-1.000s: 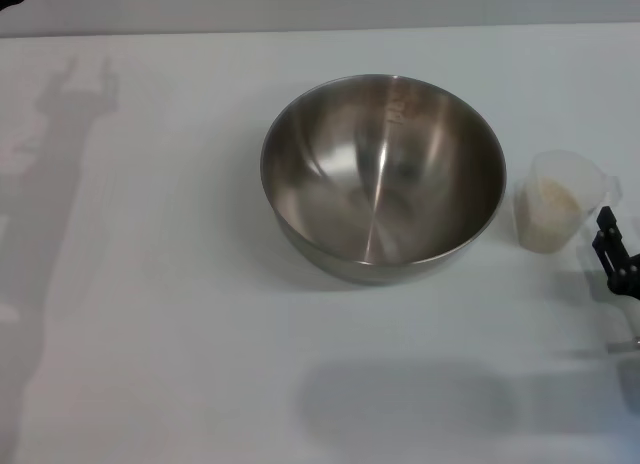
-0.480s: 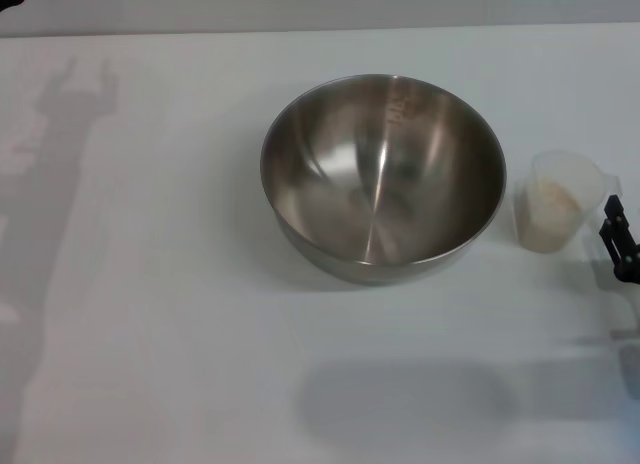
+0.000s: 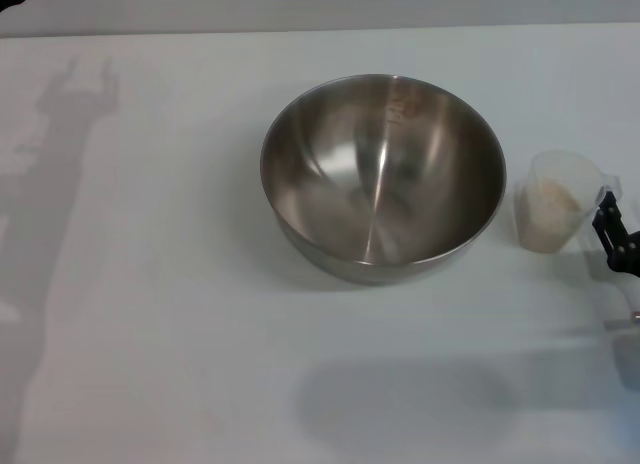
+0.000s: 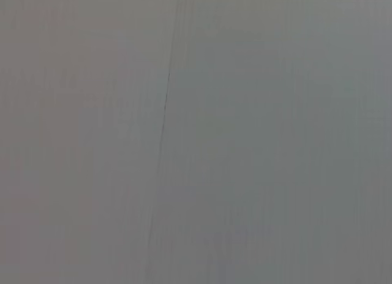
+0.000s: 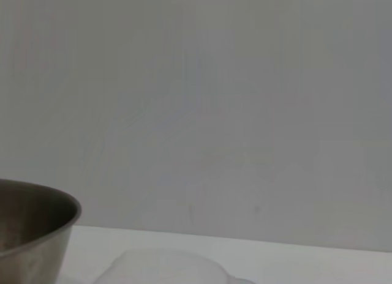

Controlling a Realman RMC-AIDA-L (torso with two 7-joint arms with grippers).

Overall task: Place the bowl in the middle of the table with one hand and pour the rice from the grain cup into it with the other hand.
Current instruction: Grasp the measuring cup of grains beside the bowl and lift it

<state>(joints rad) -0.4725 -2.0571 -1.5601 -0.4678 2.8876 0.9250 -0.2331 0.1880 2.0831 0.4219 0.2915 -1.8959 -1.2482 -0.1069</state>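
Looking down from my head camera, nearest me lay bare white table [image 3: 150,384] with a soft shadow patch on it. Beyond that, about mid-table, the bowl [image 3: 383,174] sat upright and held nothing; its brushed steel inside showed only reflections. Just to its right, close but not touching, the grain cup [image 3: 555,212] stood upright on the table, the rice [image 3: 552,202] heaped pale inside it.

My right gripper [image 3: 617,242] sat at the right edge of that view, just beside the cup's outer side, at its small handle. Only a black tip showed, the rest cut off by the frame; whether it touched the cup, and whether my fingers were spread or closed, I could not tell. The right wrist camera caught the bowl's wall [image 5: 30,235] and a blurred pale cup rim [image 5: 165,265] low in its picture, a plain wall behind.

My left arm was parked almost out of sight; only a black tip showed in the top left corner, and its shadow fell far left on the table. Its wrist camera showed flat grey with a thin dark line.

Against half a second earlier, my right gripper had edged slightly nearer the cup; bowl and cup had not moved.
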